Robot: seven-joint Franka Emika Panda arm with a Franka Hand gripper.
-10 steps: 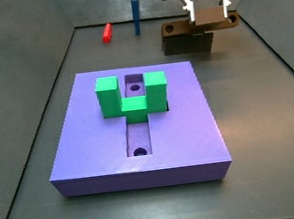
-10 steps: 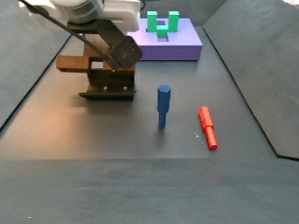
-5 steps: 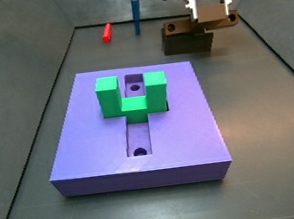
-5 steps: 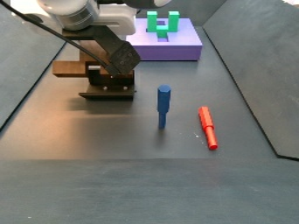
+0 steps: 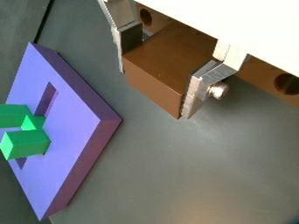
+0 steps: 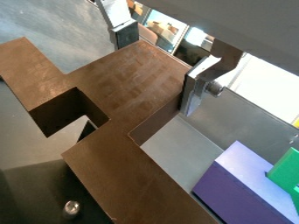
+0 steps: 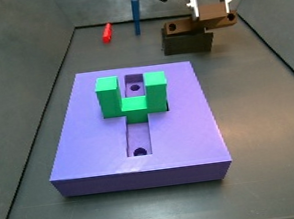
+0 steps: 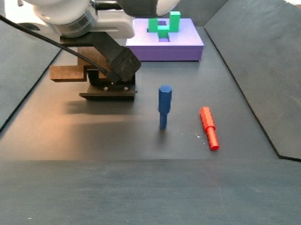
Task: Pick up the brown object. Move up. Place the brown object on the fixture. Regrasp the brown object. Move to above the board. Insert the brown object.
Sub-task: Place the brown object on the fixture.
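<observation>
The hand (image 7: 212,11) grips the bar (image 7: 214,19) over the fixture (image 7: 187,40). On the dark desk (image 7: 261,138), the board (image 7: 180,128) lies at the fixture's 7 o'clock.

Matt brown object (image 5: 163,75), silver metal gripper (image 5: 165,54)

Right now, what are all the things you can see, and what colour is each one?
board: one, purple, flat on the dark floor, slot with round holes down its middle.
green block: one, green, U-shaped, standing on the board over the slot.
brown object: one, light brown, between the gripper's fingers, over the fixture.
fixture: one, very dark brown, on the floor beyond the board's far end.
blue peg: one, blue, standing upright on the floor.
red peg: one, red, lying on the floor beside the blue peg.
gripper: one, silver fingers, above the fixture, closed on the brown object.
</observation>
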